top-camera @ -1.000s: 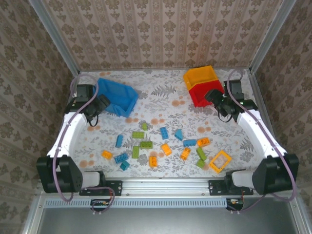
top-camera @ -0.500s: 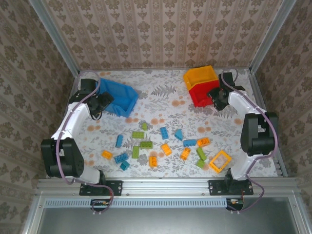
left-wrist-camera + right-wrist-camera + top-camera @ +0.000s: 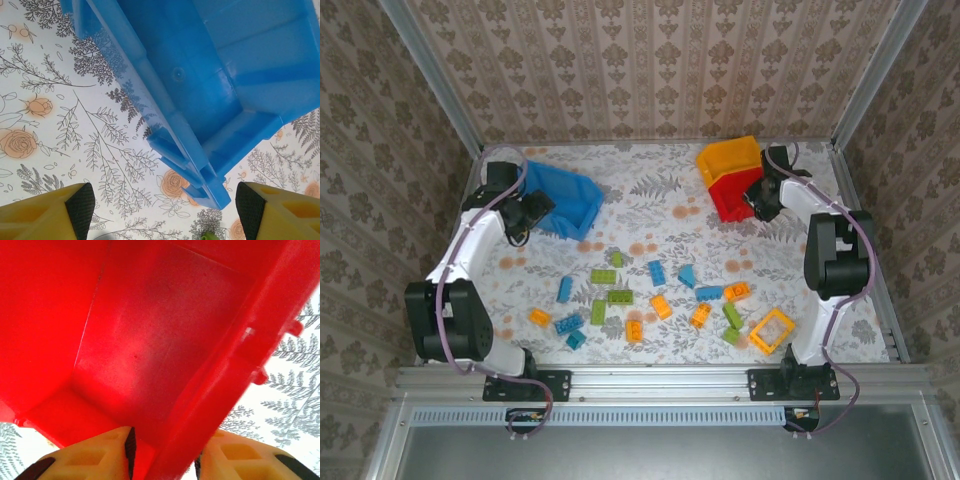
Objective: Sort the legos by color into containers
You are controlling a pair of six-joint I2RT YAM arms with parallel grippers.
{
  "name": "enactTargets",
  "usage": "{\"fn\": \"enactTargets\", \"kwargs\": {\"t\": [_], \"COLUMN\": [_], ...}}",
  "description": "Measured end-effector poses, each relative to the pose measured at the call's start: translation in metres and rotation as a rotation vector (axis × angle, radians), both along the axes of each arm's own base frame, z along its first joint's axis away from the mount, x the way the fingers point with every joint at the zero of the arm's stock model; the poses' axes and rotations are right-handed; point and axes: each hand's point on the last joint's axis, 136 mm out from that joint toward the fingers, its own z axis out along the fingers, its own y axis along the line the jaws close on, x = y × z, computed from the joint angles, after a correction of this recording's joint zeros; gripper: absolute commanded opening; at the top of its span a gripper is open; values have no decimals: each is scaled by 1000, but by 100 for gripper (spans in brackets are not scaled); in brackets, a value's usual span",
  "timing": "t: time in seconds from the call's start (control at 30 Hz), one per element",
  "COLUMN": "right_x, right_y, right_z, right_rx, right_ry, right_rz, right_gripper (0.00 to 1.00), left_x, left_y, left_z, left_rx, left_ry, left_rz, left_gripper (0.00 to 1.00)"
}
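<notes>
Legos (image 3: 661, 306) loose on the bench (image 3: 650, 225), both arms out at the bins.
The legos lie scattered from centre toward 6 o'clock. At 10 o'clock the left end effector (image 3: 162, 207) stands wide before a corner of the blue bin (image 3: 565, 195). At 2 o'clock the right end effector (image 3: 164, 452) pinches the wall of the red bin (image 3: 728, 197), with the yellow bin (image 3: 730, 157) touching behind it.
</notes>
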Motion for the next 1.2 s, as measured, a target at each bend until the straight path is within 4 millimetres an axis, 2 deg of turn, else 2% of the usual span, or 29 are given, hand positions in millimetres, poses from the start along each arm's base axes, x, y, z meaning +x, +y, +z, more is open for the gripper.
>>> {"fn": "enactTargets", "kwargs": {"t": [0.23, 0.4, 0.5, 0.6, 0.73, 1.0, 1.2], "right_x": [-8, -24, -32, -35, -40, -42, -43], "right_y": [-10, -11, -11, -10, -8, 1, 27], "right_z": [3, 6, 12, 20, 31, 35, 34], "right_rx": [-89, -143, -169, -198, -226, -273, -255], "right_ry": [18, 40, 42, 29, 16, 7, -11], "right_rz": [52, 115, 152, 189, 248, 392, 527], "right_gripper": [19, 14, 13, 13, 12, 10, 10], "left_x": [14, 29, 37, 45, 54, 59, 63], "left_y": [1, 5, 6, 7, 5, -1, -17], "left_z": [-10, -17, -26, -38, -52, -50, -51], "left_rx": [21, 27, 31, 35, 26, 62, 98], "left_ry": [41, 60, 80, 106, 136, 125, 122], "left_rz": [-17, -14, -19, -30, -48, -156, -283], "left_gripper": [78, 74, 63, 45, 30, 17, 12]}}
